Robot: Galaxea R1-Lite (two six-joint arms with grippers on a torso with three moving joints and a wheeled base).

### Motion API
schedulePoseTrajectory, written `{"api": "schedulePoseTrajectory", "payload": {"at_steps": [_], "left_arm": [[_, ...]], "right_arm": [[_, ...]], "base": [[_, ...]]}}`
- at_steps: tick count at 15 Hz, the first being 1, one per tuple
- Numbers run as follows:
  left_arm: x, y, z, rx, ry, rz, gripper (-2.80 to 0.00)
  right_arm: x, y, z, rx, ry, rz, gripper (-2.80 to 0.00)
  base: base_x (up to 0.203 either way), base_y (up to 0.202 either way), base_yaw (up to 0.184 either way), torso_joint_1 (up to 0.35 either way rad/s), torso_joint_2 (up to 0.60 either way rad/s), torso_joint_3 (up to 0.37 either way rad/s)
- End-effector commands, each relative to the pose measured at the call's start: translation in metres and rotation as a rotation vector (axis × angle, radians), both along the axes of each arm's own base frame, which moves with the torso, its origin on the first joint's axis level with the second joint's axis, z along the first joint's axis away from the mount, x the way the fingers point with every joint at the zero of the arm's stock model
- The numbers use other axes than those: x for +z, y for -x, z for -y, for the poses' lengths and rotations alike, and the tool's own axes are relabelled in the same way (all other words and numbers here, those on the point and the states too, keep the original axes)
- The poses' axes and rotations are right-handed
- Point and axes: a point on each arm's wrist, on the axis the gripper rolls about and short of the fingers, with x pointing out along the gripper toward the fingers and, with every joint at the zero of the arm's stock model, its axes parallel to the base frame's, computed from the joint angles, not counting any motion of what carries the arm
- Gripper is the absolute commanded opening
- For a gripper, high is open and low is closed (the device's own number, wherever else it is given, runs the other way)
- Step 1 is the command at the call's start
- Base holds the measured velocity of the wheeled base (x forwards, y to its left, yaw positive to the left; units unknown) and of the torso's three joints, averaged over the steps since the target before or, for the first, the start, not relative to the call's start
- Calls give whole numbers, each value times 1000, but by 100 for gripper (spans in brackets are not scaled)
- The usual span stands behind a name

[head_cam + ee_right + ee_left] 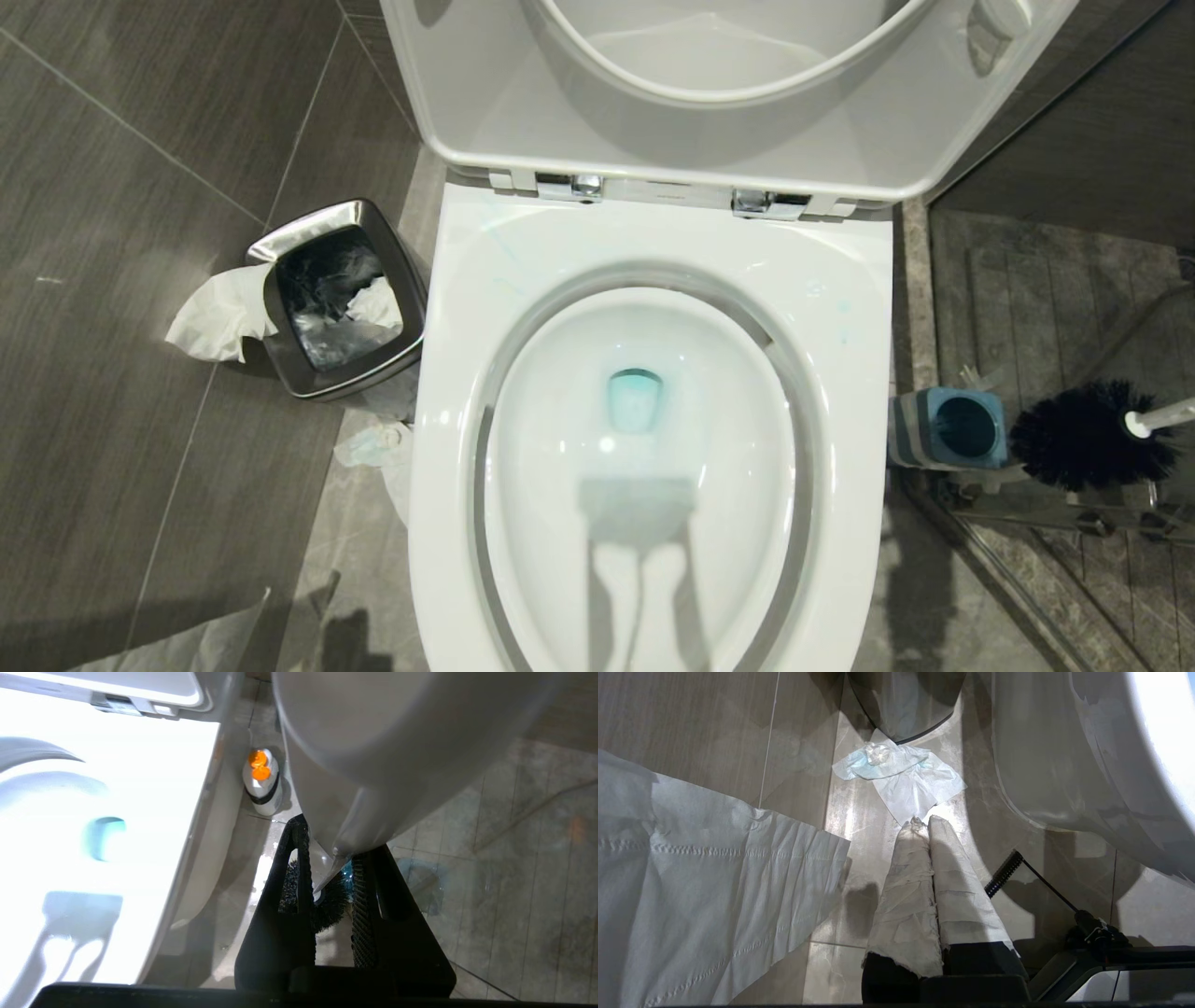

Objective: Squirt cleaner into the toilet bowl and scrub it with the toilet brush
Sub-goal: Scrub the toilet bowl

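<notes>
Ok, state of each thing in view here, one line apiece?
toilet bowl: seat and lid up, water tinted blue at the drain.
cleaner: already in the bowl, faint blue streaks on the rim.
toilet brush: out of its holder, lifted beside the toilet.
brush holder: empty, upright on the floor.
right gripper: shut on the toilet brush handle.
left gripper: shut, empty.
waste bin: open, tissue hanging over its edge.

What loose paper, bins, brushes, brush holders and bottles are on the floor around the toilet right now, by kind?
Tissue paper pieces: 3 (over the bin rim, by the toilet base, large sheet)
Waste bin: 1
Toilet brush: 1, off the floor
Brush holder: 1
Orange-capped bottle: 1
Total: 7
</notes>
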Motion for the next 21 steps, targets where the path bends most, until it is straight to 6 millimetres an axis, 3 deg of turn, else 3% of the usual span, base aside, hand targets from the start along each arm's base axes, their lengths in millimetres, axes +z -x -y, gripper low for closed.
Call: {"api": "schedulePoseTrajectory", "payload": {"at_steps": [1,6,16,21], "left_arm": [[-1,0,0,0,0,-2,-280],[-1,0,0,0,0,-4,-280],[-1,0,0,0,-1,-2,-280],[-1,0,0,0,2,-4,-280]], "right_arm": [[8,5,-2,13,8,21,-280],[15,10,-4,16,7,18,-280],[26,1,-1,17,7,18,-280],[45,-8,2,28,-9,41,-280]], "base": [[0,0,0,0,0,0],[0,0,0,0,1,17],[0,0,0,2,3,188],[0,0,0,3,3,205]]}}
